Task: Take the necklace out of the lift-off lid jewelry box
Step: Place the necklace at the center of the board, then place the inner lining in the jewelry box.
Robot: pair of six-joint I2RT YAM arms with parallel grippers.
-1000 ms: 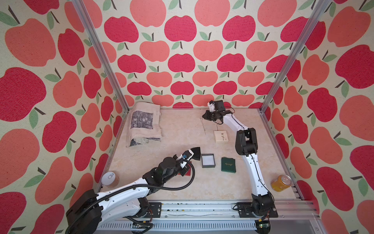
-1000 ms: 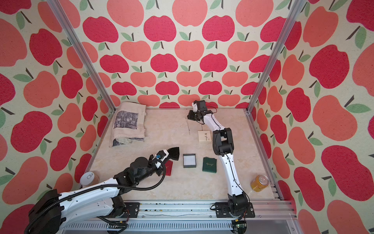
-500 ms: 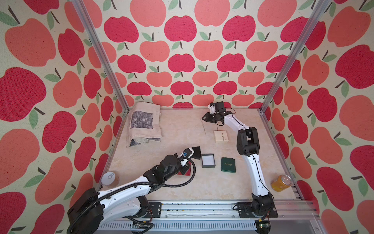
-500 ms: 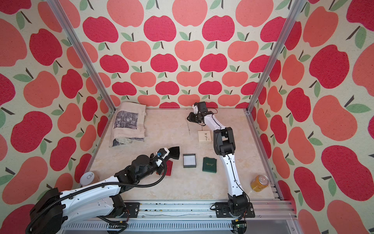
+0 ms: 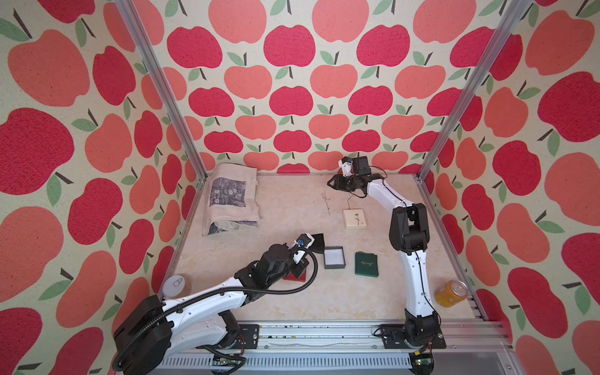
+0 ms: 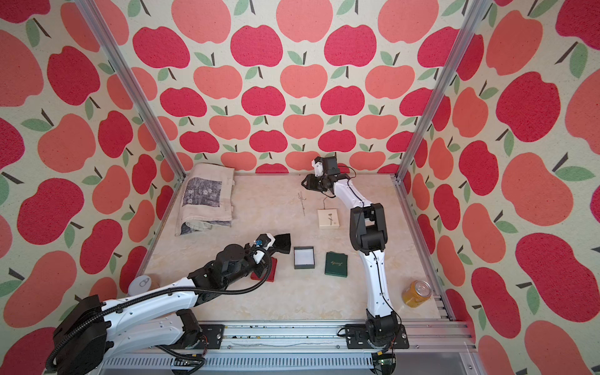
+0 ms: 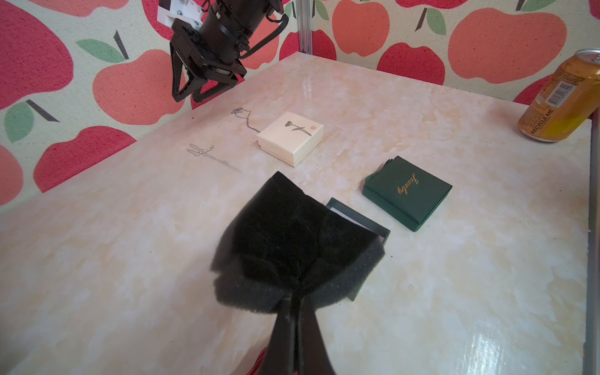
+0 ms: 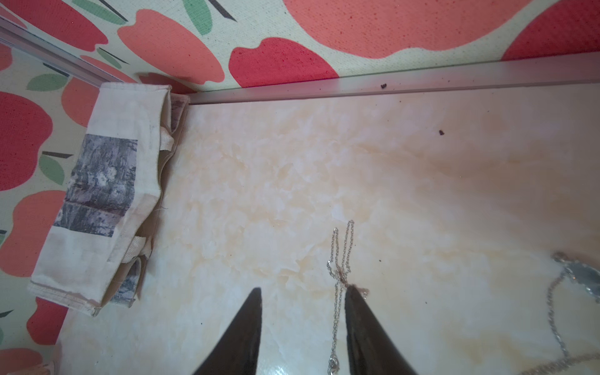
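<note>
1. Count: two chains, the necklace and a pendant chain; two cans, orange can and white-topped can; one closed cream box; one folded bag.
2. The open box base shows only white lining. Its green lid lies at its 3 o'clock.
3. The necklace lies on the table at 12 o'clock from the base, near the right gripper, whose jaws are apart and hold nothing.
4. The left gripper is clamped on a black foam pad.

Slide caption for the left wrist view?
Left fingers pinch a black foam insert near the open box base; a necklace lies beyond.

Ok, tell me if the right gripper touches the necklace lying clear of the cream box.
Apart. The left wrist view shows the right gripper, jaws open, raised with bare table between it and the necklace.
</note>
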